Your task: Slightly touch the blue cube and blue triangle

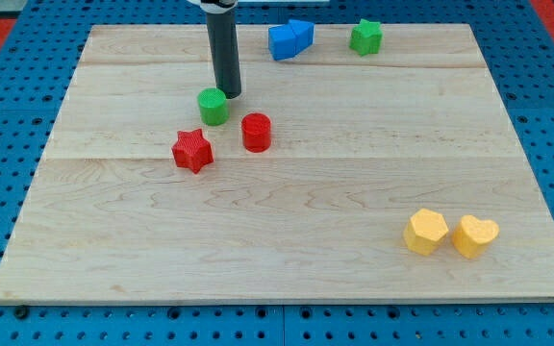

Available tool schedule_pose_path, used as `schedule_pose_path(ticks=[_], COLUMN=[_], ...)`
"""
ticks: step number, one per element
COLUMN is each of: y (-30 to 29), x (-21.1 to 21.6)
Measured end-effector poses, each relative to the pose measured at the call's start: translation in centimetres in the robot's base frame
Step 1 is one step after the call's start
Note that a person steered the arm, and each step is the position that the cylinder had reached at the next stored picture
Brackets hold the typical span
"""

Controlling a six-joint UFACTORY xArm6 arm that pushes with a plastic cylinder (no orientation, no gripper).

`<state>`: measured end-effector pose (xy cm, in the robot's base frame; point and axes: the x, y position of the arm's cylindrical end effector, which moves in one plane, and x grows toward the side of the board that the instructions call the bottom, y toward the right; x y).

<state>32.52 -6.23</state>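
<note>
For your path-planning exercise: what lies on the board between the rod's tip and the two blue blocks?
Nothing: the camera view shows bare wood between my tip, beside the green cylinder, and the blue cube touching the blue triangle toward the view's top right.

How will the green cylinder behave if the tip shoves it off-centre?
The green cylinder stands squat on its flat end, so it likely slides, not tips. Its round wall may slip off my tip, beside it. It looks like light plastic.
</note>
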Motion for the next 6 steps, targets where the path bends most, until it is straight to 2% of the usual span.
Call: schedule_pose_path(ticks=[2,3,4,5,6], y=[-4.1,1.2,5.6,7.4,11.8], x=[-9.1,-12.0,-13.0,-13.2,-13.1])
